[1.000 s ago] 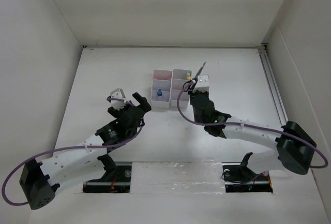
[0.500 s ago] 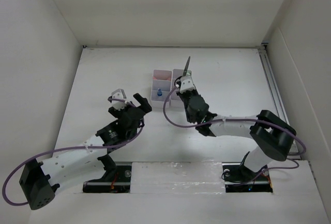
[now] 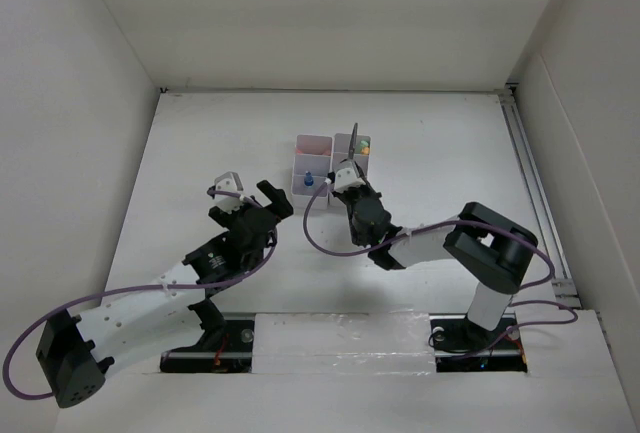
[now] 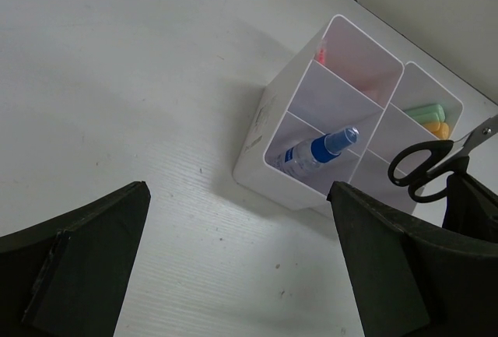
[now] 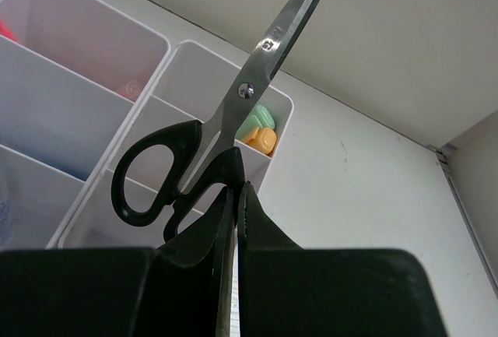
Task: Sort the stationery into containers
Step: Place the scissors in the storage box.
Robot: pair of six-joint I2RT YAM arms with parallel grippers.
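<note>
Scissors [image 5: 246,90] swung left over organizer [image 4: 268,131], blue-capped bottle [image 4: 317,151] leaning nearby.

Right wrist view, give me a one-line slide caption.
Right gripper shut on black-handled scissors, blades closed, over the white organizer.

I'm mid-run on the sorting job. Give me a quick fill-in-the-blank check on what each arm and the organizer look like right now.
1. The right fingers grip the scissors by the black ____.
2. The left fingers stand ____ and hold nothing.
3. The bottle leaning in the white organizer has a ____ cap.
4. The blades of the scissors are ____ against each other and point away from the gripping arm.

Missing words: handle; open; blue; closed
</note>
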